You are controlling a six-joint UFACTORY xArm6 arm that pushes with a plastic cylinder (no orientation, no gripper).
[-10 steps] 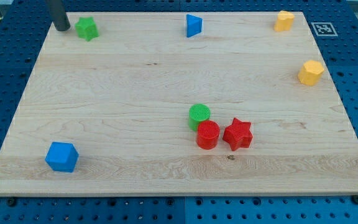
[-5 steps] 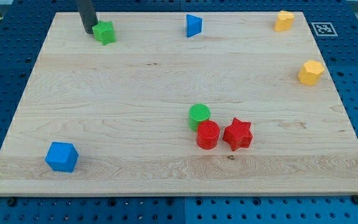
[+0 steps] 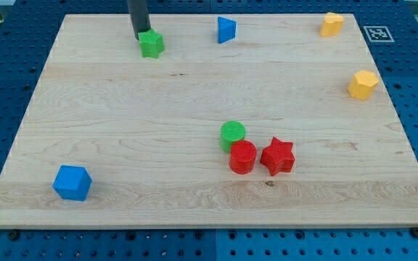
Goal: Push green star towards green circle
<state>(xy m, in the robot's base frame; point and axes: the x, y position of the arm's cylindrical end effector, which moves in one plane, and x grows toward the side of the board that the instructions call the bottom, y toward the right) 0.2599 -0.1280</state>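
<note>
Dark and straight, the rod that serves as your end effector comes down from the view's top edge, and my tip [image 3: 139,36] sits at the upper-left flank of the green star [image 3: 151,44], touching it or all but touching it; the two overlap in the view, so you cannot tell for certain. Being a bare rod, it has nothing to open or close and holds nothing: it can only shove.

Your green star lies near the top of the wooden surface [image 3: 122,130], left of centre. Its goal, the green circle [image 3: 232,135], is well apart from it, down and to the view's right, near the middle. You would judge the push well under way, but with most of the way left.

Watch these risks. The star's points give an uneven face, so an off-centre push could spin it and let it slip off my tip to one side. The tip stands more to the star's left than above it, so a push from here may run too far rightward, towards the blue triangle [image 3: 226,29], rather than down to the circle. At the far end, the red circle [image 3: 242,156] touches the green circle from below, with the red star [image 3: 277,156] just beside that; too hard an arrival could scatter the cluster and move the target itself.

The blue cube [image 3: 72,182] and the two yellow blocks [image 3: 331,24] [image 3: 362,84] sit well clear of the path.
</note>
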